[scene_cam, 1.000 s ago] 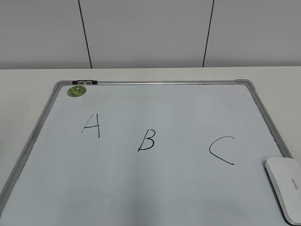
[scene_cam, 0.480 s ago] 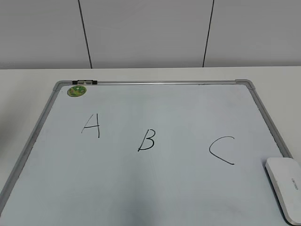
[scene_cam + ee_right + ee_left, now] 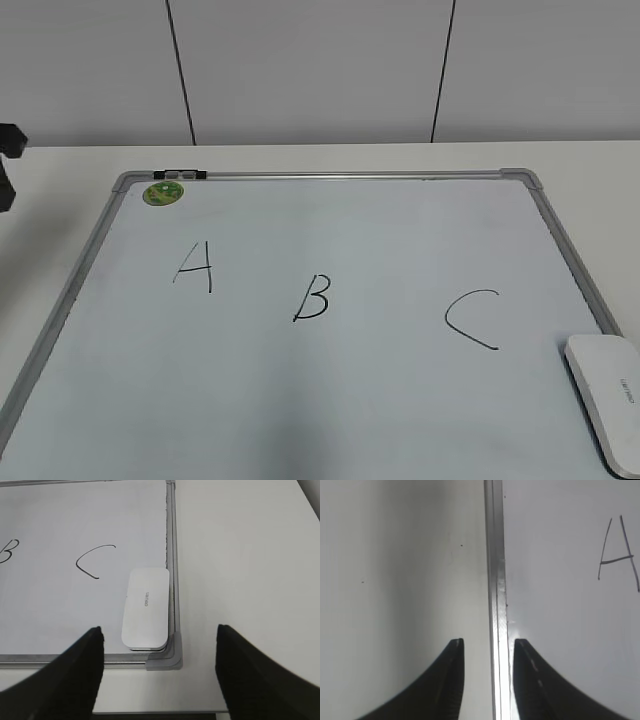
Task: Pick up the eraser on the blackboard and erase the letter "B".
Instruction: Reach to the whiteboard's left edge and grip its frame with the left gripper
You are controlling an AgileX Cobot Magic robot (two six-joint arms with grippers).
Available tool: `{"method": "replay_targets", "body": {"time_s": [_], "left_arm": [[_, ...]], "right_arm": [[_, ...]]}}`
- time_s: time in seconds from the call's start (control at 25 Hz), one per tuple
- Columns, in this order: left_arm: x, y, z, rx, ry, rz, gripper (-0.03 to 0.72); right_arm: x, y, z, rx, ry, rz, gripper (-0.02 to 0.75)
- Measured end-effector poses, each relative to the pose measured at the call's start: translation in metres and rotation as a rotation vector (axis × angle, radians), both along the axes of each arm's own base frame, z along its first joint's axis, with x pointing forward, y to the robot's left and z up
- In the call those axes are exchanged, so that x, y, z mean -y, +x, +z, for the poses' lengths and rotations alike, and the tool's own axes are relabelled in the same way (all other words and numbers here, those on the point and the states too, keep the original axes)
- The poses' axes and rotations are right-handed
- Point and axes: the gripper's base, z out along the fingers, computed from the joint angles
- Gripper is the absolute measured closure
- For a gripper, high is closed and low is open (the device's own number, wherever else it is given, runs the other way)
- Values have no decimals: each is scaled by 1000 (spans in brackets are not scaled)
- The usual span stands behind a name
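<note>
The blackboard (image 3: 330, 390) is a white board with a grey frame, lying flat on the table. The letter "B" (image 3: 312, 298) stands in black between an "A" (image 3: 193, 268) and a "C" (image 3: 472, 320). The eraser (image 3: 605, 400), a white rounded block, lies on the board's near right corner. In the right wrist view the eraser (image 3: 146, 607) lies just ahead of my right gripper (image 3: 159, 629), which is wide open, empty and above it. The "B" (image 3: 9, 550) is cut off at that view's left edge. My left gripper (image 3: 486, 641) is open and empty above the board's left frame rail (image 3: 495, 580).
A round green magnet (image 3: 163, 193) sits at the board's far left corner. A dark part of the left arm (image 3: 6, 165) shows at the exterior view's left edge. The table's front edge (image 3: 150, 713) runs just in front of the board's corner cap (image 3: 167, 662). A grey wall stands behind the table.
A dark part of the left arm has come into the exterior view at the left edge. The board, the letters and the eraser have not moved.
</note>
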Motion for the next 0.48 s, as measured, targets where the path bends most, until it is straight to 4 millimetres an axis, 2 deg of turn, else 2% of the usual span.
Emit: {"method": "replay_targets", "body": {"time_s": [0.24, 0.48], "left_arm": [[2, 38, -24, -86, -7, -1, 445], [3, 60, -41, -129, -11, -19, 445]], "right_arm": [[0, 0, 0, -2, 0, 0, 219], [0, 0, 0, -2, 0, 0, 218]]}}
